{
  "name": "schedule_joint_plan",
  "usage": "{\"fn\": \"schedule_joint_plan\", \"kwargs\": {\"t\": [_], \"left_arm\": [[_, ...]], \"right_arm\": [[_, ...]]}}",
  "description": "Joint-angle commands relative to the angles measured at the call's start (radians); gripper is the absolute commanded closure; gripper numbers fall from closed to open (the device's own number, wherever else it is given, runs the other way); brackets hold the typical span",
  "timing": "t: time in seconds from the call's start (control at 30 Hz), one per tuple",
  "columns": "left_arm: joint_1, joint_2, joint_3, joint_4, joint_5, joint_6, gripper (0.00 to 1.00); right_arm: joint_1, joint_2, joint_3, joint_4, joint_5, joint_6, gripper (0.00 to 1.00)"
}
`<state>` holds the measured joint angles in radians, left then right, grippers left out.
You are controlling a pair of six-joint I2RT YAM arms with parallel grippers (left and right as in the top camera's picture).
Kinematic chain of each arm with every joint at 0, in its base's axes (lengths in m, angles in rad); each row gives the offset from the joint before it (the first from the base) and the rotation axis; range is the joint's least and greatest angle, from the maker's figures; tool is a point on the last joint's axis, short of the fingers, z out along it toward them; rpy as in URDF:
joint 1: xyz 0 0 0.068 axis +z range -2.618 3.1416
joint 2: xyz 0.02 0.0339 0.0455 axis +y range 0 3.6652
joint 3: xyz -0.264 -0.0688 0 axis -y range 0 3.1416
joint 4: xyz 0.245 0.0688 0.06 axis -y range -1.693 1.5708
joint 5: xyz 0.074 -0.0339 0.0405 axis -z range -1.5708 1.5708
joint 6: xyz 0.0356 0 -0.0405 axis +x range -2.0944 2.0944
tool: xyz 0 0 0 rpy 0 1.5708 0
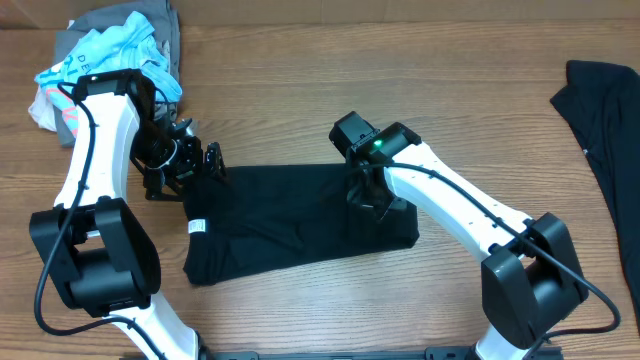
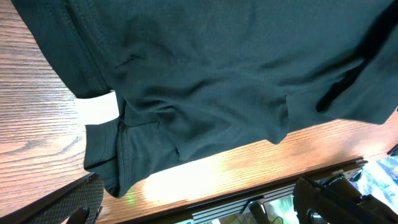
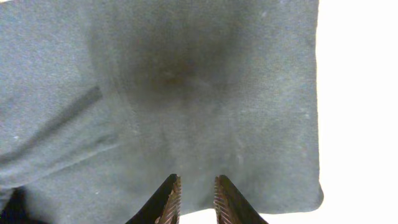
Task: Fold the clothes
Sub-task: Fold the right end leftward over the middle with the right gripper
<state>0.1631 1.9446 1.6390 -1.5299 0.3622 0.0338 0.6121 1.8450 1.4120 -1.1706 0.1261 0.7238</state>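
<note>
One black T-shirt (image 1: 290,225); one clothes pile (image 1: 112,55); one dark garment (image 1: 610,130).

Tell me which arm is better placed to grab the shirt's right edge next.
Right, probably. The right pincer hangs over the black T-shirt's right part, slightly apart with nothing between. The left pincer, wide open, sits at the shirt's far left edge, near the white tag.

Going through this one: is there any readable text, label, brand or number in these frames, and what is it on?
"D E": dark letters on the light blue garment in the pile at the far left; the rest is lost in folds.
White tag on the black T-shirt: print too small to read overhead, washed out in the left wrist view.
No other text visible.
</note>
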Motion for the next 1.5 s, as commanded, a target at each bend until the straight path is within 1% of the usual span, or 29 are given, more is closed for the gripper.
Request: {"fn": "schedule_joint_plan", "kwargs": {"t": [0.0,0.17,0.3,0.5,0.6,0.63,0.7,0.73,0.77,0.83,0.93,1.03,1.17,1.23,1.33,1.4,1.47], "left_arm": [[-0.006,-0.026,0.017,0.001,-0.007,0.015,0.0],[-0.006,-0.025,0.017,0.005,-0.007,0.015,0.0],[-0.006,-0.025,0.017,0.013,-0.007,0.015,0.0],[-0.006,-0.025,0.017,0.012,-0.007,0.015,0.0],[-0.006,-0.025,0.017,0.012,-0.007,0.015,0.0],[-0.006,-0.025,0.017,0.012,-0.007,0.015,0.0],[-0.006,-0.025,0.017,0.013,-0.007,0.015,0.0],[-0.006,-0.025,0.017,0.013,-0.007,0.015,0.0],[-0.006,-0.025,0.017,0.016,-0.007,0.015,0.0],[-0.006,-0.025,0.017,0.019,-0.006,0.015,0.0],[-0.007,-0.025,0.017,0.02,-0.006,0.014,0.0],[-0.006,-0.025,0.017,0.016,-0.007,0.015,0.0],[-0.006,-0.025,0.016,0.012,-0.007,0.015,0.0],[-0.006,-0.025,0.014,0.012,-0.007,0.015,0.0],[-0.006,-0.025,0.01,0.013,-0.006,0.015,0.0],[-0.007,-0.025,0.01,0.012,-0.006,0.015,0.0],[-0.007,-0.025,0.01,0.012,-0.006,0.015,0.0]], "right_arm": [[0.004,0.003,0.006,0.019,-0.059,0.014,0.79],[-0.013,0.003,0.031,0.004,-0.074,0.013,0.8],[-0.084,0.003,0.076,-0.043,-0.104,-0.007,0.76],[-0.274,0.003,0.078,-0.079,-0.179,-0.137,0.67],[-0.378,0.003,0.067,-0.075,-0.272,-0.282,0.67],[-0.407,0.003,0.059,-0.072,-0.311,-0.325,0.71],[-0.446,0.003,0.032,-0.064,-0.396,-0.395,0.84],[-0.457,0.003,0.014,-0.057,-0.438,-0.422,0.88],[-0.463,0.003,-0.008,-0.044,-0.486,-0.452,0.92],[-0.462,0.003,-0.06,0.003,-0.589,-0.515,0.96],[-0.452,0.003,-0.147,0.088,-0.696,-0.54,0.96],[-0.451,0.003,-0.241,0.163,-0.753,-0.542,0.95],[-0.455,0.003,-0.369,0.236,-0.757,-0.542,0.83],[-0.467,0.003,-0.422,0.26,-0.756,-0.541,0.79],[-0.495,0.003,-0.47,0.273,-0.748,-0.54,0.8],[-0.514,0.003,-0.477,0.264,-0.728,-0.531,0.86],[-0.531,0.003,-0.475,0.245,-0.684,-0.474,0.94]]}}
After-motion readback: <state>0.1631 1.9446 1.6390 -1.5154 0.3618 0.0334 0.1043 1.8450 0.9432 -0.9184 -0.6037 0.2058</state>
